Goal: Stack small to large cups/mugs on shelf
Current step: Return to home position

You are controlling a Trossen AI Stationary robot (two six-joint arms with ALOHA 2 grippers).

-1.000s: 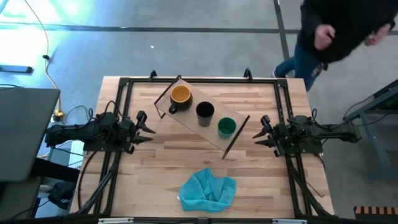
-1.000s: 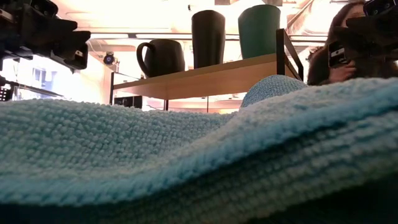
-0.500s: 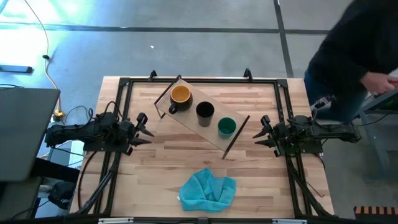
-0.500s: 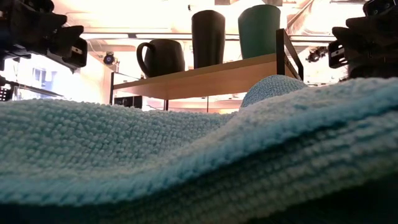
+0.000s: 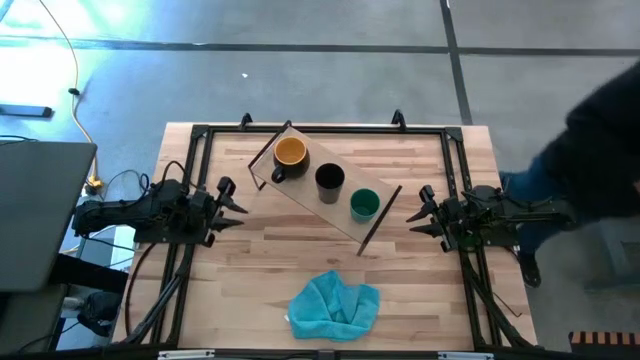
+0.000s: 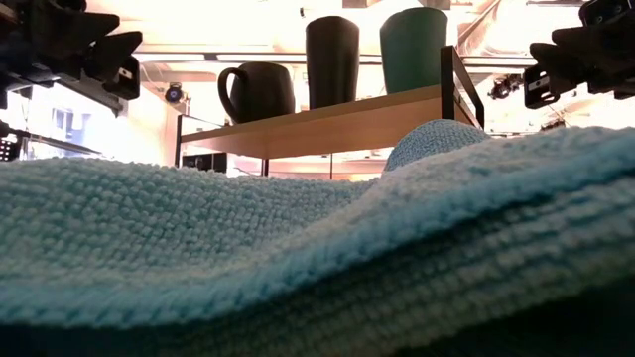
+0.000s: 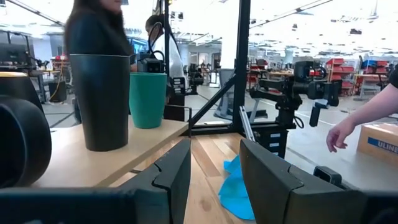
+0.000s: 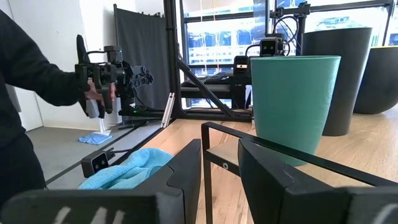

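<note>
Mug (image 5: 290,153), black cup (image 5: 330,179), green cup (image 5: 364,204) on shelf (image 5: 320,208); left jaws, right jaws apart

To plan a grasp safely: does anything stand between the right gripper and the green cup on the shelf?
Yes. The black end leg of the shelf stands between the right gripper and the green cup. In the right wrist view, the cup stands behind that frame. Nothing else shows between them.

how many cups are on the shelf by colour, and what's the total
yellow-orange mug: 1
black cup: 1
green cup: 1
total: 3, all standing on the shelf
</note>
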